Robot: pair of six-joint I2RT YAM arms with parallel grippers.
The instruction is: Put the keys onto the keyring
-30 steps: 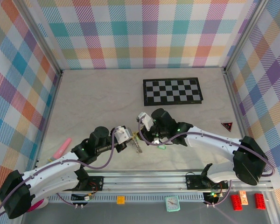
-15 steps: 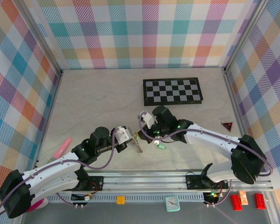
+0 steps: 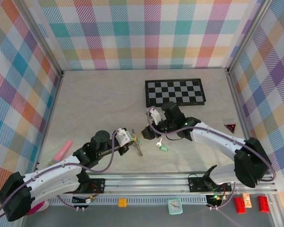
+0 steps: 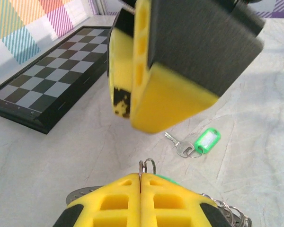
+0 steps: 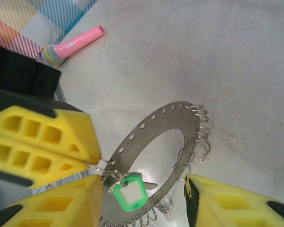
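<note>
At your far left a pink flashlight (image 3: 61, 150) lies on the table (image 3: 99, 99) close to the wall, well apart from the work. Moving right, your left gripper (image 3: 133, 140) has its yellow fingers (image 4: 113, 203) pressed together on a thin wire loop (image 4: 147, 166) at the edge of the keyring (image 3: 139, 147), so it is pinching the ring. From above you see the ring almost edge-on, as a narrow streak. From the right wrist it reads as a flat grey plate, tilted, with a row of small holes and a fringe of wire loops round its rim. The first key (image 5: 130, 193), with a green head and a white window, sits against the ring just beside that pinch. You cannot tell whether it is threaded on a loop. Just right of the ring, your right gripper (image 3: 146, 134) has its fingers spread wide, with the ring and the first key beyond their tips. The second key (image 3: 162, 147) lies flat on the table just right of both grippers, apart from the ring. Further right and toward the back wall the checkerboard (image 3: 175, 92) lies flat. A small red triangle (image 3: 230, 126) sits near the right wall.
</note>
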